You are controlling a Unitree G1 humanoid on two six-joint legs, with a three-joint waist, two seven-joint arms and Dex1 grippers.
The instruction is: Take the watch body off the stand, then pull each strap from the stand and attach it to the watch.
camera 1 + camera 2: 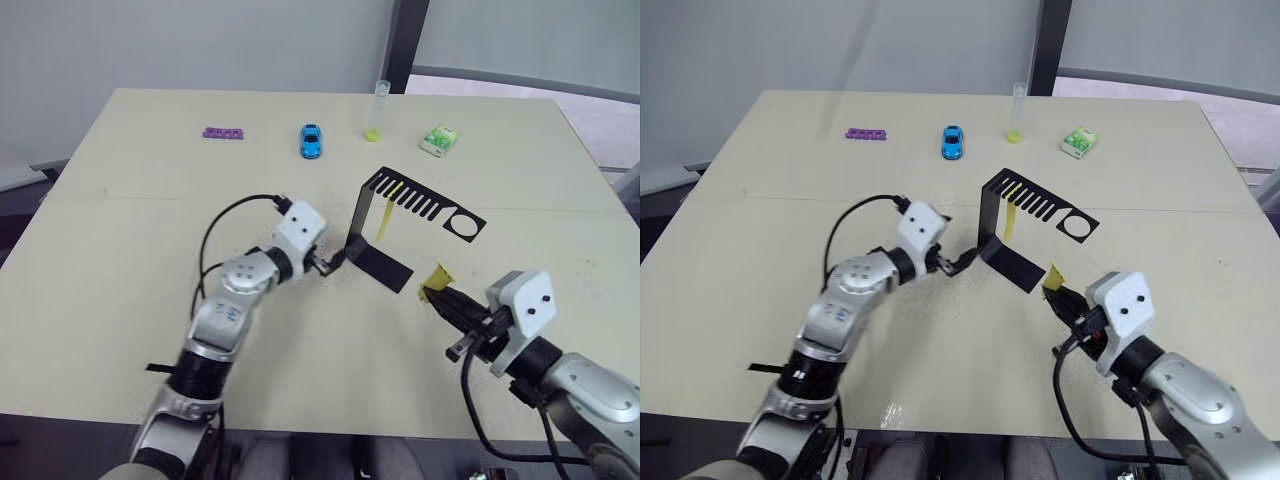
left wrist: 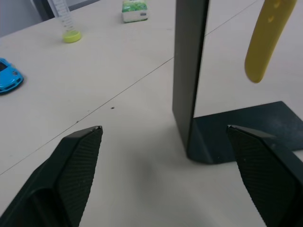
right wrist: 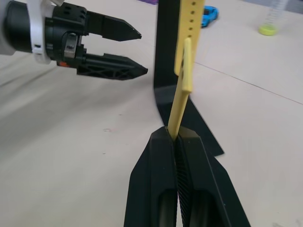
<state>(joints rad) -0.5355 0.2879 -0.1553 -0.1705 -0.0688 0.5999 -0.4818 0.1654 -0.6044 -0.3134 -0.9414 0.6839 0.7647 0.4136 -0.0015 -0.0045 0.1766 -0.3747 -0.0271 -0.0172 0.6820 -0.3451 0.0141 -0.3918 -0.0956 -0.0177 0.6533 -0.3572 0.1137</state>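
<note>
From the head camera, a pale beige surface (image 1: 120,250) carries everything, with a faint seam running across it behind the arms. Beyond its far edge stand a plain grey wall and a dark vertical post. Along the far side lie a purple block strip (image 1: 224,133), a blue toy car (image 1: 311,141), a clear tube (image 1: 378,110) with a yellow bottom standing upright, and a green-white small box (image 1: 439,140). Near the middle stands the stand (image 1: 372,235), its flat foot on the surface and its slotted top arm reaching toward the right to a ring. One yellow strap (image 1: 386,214) hangs from the slotted arm. The left end effector (image 1: 326,265) sits just beside the foot of the upright. The right end effector (image 1: 437,297) lies low, near the foot's right corner, with a second strap (image 1: 438,276) at its tip.

In the left wrist view, the left end effector's fingers (image 2: 75,165) are spread wide apart, released, with the stand's upright between them and the hanging strap's rounded end above the foot. The car, tube and box lie beyond.

In the right wrist view, the right end effector's fingers (image 3: 161,189) are clenched on the lower end of the second strap, which rises between them in front of the upright. The watch body cannot be made out.
</note>
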